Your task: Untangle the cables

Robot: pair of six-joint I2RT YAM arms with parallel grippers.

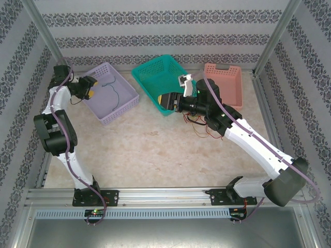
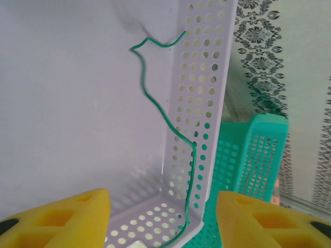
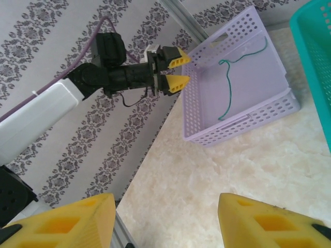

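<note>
A thin green cable (image 1: pixel 113 92) lies loose in the purple basket (image 1: pixel 129 106) at the back left. My left gripper (image 1: pixel 91 87) hovers open over that basket's left rim, holding nothing. In the left wrist view the green cable (image 2: pixel 155 98) runs along the perforated basket wall (image 2: pixel 204 77), ahead of the open left gripper (image 2: pixel 163 222). A small tangle of thin red and yellow cables (image 1: pixel 199 125) lies on the table under my right arm. My right gripper (image 1: pixel 165 100) is open at the teal basket's front corner; in the right wrist view this gripper (image 3: pixel 165 222) is empty above bare table.
A teal basket (image 1: pixel 155 70) stands at the back centre and a pink basket (image 1: pixel 227 85) at the back right. The right wrist view takes in the purple basket (image 3: pixel 243 126), the green cable (image 3: pixel 230 88) and the left gripper (image 3: pixel 175 70). Patterned walls surround the table.
</note>
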